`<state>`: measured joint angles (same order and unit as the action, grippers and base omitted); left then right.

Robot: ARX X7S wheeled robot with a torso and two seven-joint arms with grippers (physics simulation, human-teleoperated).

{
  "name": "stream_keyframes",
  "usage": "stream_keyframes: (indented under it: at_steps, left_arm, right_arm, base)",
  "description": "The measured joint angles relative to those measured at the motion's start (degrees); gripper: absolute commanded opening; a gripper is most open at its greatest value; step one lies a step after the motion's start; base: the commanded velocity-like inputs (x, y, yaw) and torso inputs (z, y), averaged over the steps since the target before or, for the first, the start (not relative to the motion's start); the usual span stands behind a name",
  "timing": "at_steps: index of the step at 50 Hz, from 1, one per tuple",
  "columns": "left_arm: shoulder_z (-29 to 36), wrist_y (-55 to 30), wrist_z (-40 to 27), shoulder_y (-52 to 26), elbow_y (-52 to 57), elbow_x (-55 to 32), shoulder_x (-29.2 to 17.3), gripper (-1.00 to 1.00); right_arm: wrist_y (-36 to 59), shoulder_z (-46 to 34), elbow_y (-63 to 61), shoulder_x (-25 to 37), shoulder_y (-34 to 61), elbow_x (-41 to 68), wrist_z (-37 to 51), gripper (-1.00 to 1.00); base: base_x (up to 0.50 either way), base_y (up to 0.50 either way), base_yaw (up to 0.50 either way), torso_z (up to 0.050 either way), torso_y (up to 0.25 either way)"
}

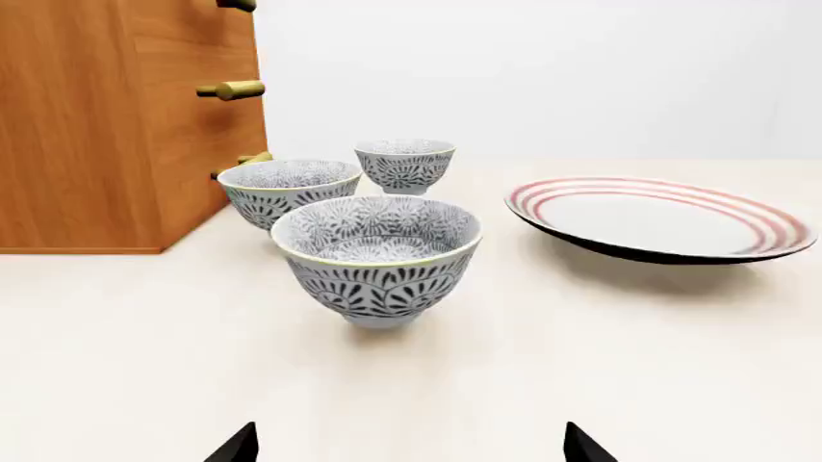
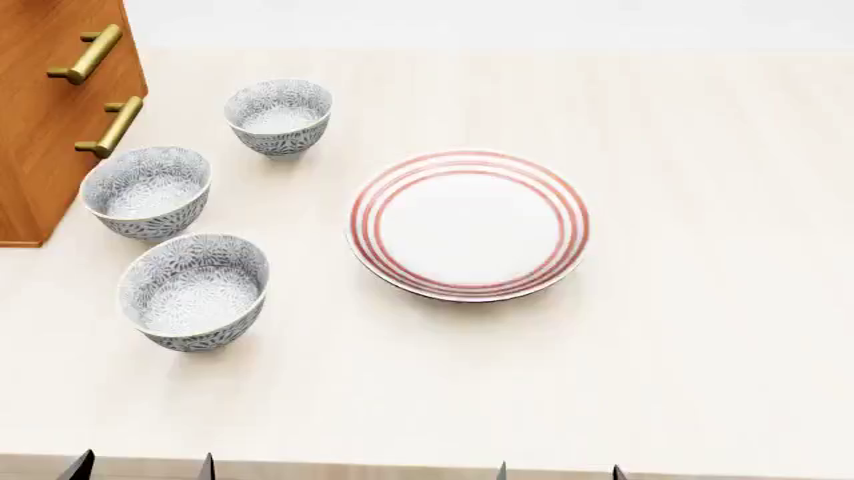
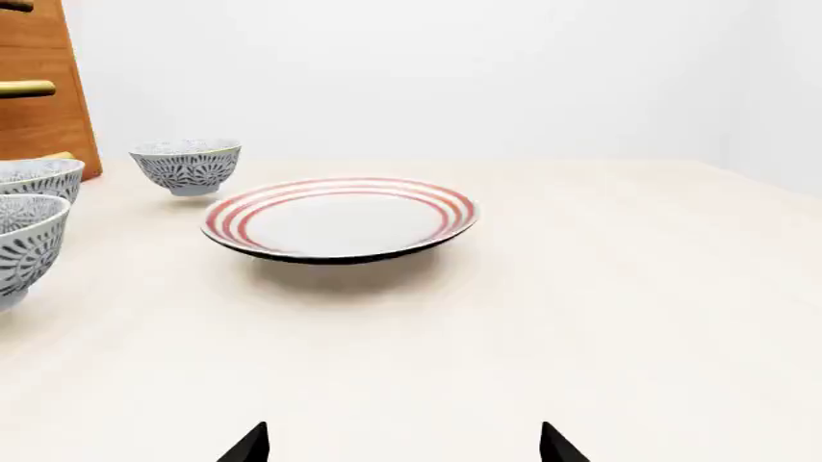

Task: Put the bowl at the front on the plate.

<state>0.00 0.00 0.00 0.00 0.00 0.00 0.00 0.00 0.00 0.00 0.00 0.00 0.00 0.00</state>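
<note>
1. Front bowl (image 2: 194,291): small, deep, round, glossy ceramic on a narrow foot. White ground, dense blue-grey floral/leaf pattern inside and out. Upright on the table (image 2: 694,330) toward its front-left corner, near the front edge. Apart from the plate.
2. Middle bowl (image 2: 147,192) and rear bowl (image 2: 279,117): same pattern and shape, both upright. They stand in a line running back from the front bowl along the table's left side. None of the three touch in the head view.
3. Plate (image 2: 469,224): wide, shallow, round, white, with three thin concentric red rings near the rim; dark underside visible in the wrist views. Sits near the table's centre.
4. Table surface: pale cream, matte, faint wood grain.
5. Wooden cabinet (image 2: 40,120): warm brown grain, brass bar handles (image 2: 86,53); occupies the rear-left corner, beside the middle bowl.
6. Left gripper (image 1: 411,445): only two dark fingertips in frame, set wide apart, nothing between them. Held low at the front edge, pointing at the front bowl, short of it.
7. Right gripper (image 3: 400,443): two dark tips likewise spread, nothing held. Low at the front edge, pointing at the plate, well short of it.
</note>
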Motion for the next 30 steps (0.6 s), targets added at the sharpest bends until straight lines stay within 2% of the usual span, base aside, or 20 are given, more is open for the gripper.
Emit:
stream_keyframes:
  at_steps: [10,18,23,30]
  left_arm:
    - [1.0,-0.5,-1.2,0.0,0.2,-1.3,-1.1,1.0]
    - [2.3,-4.0,-2.6,-0.3,1.2,-2.1,-2.2,1.0]
    - [3.1,-7.8,-3.4,-0.3,4.3,-2.4,-2.9,1.0]
    - [3.6,-17.6,-4.3,-1.3,12.7,-3.9,-4.0,1.0]
  right_arm:
    - [0.6,-1.1,-0.6,1.0,-0.3,0.8,2.0,1.0]
    - [1.7,-1.5,-2.0,1.9,-0.6,3.9,2.8,1.0]
    - [5.0,-1.8,-5.9,2.7,-0.9,5.6,3.7,1.0]
    - [12.9,-2.2,-14.2,4.2,-0.9,7.3,5.4,1.0]
  base:
    - [0.0,0.0,0.0,0.0,0.0]
    - [0.0,0.0,0.0,0.0,0.0]
    - [0.0,0.0,0.0,0.0,0.0]
    - [0.0,0.0,0.0,0.0,0.0]
